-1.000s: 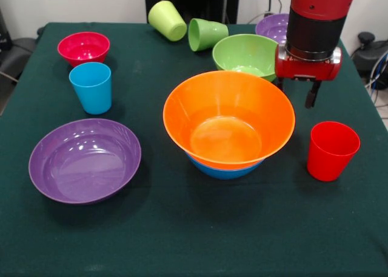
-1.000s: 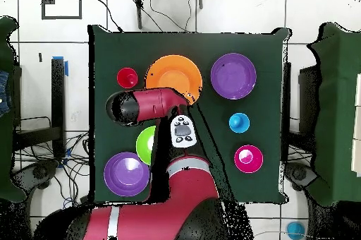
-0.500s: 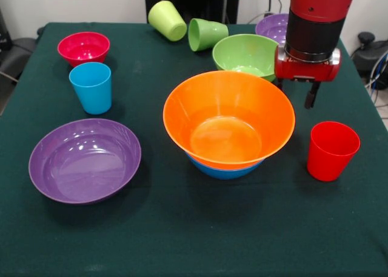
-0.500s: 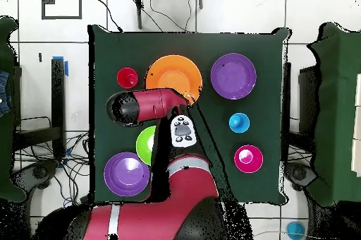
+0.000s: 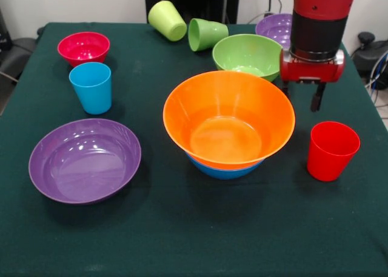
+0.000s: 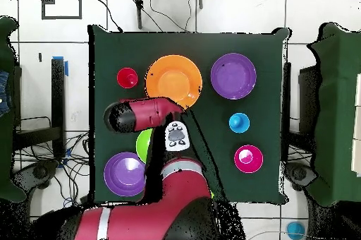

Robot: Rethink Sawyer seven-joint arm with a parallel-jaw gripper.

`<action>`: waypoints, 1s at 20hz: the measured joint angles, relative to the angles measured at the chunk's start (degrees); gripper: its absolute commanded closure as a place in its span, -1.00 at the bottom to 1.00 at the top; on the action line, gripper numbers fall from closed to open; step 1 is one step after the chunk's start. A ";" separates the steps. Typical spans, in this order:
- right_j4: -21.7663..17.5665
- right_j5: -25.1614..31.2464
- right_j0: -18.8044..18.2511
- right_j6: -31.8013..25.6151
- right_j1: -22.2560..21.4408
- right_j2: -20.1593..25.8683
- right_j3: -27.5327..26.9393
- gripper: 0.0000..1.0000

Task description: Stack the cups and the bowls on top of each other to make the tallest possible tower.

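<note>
The tower is the large orange bowl (image 5: pixel 229 116) (image 6: pixel 173 80) nested in the blue bowl (image 5: pixel 224 170) at mid-table. My gripper (image 5: pixel 301 96) hangs open and empty just behind the orange bowl's right rim, above and behind the upright red cup (image 5: pixel 331 150) (image 6: pixel 127 78). One fingertip (image 5: pixel 316 100) shows; the other is partly behind the orange rim. The green bowl (image 5: pixel 245 54) sits behind the tower. A sky blue cup (image 5: pixel 91 87) stands at the left. The yellow-green cup (image 5: pixel 167 20) and green cup (image 5: pixel 207 34) lie on their sides at the back.
A wide purple bowl (image 5: pixel 85 160) sits front left, and a second purple bowl (image 5: pixel 276 27) is at the back right, partly behind the arm. The small red bowl (image 5: pixel 83 46) sits back left. In the overhead view the arm (image 6: pixel 151 114) covers part of the green bowl (image 6: pixel 143 142).
My gripper has shifted a little to the right in the front view, closer to a spot over the red cup. The bowls and cups have not moved.
</note>
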 measured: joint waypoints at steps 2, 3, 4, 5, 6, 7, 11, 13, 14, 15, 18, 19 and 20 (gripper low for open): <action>-0.01 -1.37 0.53 0.00 -0.29 -0.29 1.17 -1.00; -0.01 -2.68 1.09 0.00 -0.67 -0.59 2.47 -1.00; 0.02 -4.71 2.20 0.00 -1.61 -1.27 5.04 -1.00; 0.01 -5.33 2.65 0.00 -2.04 -1.56 6.10 -1.00; 0.00 -5.94 3.10 0.00 -2.47 -1.85 7.16 -1.00; 0.01 -6.82 3.80 0.00 -3.31 -2.27 9.01 -1.00; 0.04 -8.17 4.78 0.00 -5.96 -2.66 14.67 -1.00; 0.06 -9.25 4.31 0.00 -7.35 -2.59 18.64 -1.00; 0.05 -9.46 4.14 0.00 -7.46 -2.55 19.16 -1.00; 0.06 -9.93 3.75 0.00 -7.63 -2.46 20.17 -1.00; 0.07 -12.59 1.75 0.00 -7.68 -2.00 23.60 -1.00; 0.08 -14.07 0.62 0.00 -7.39 -1.72 25.02 -1.00; 0.08 -14.69 0.07 0.00 -7.19 -1.55 25.59 -1.00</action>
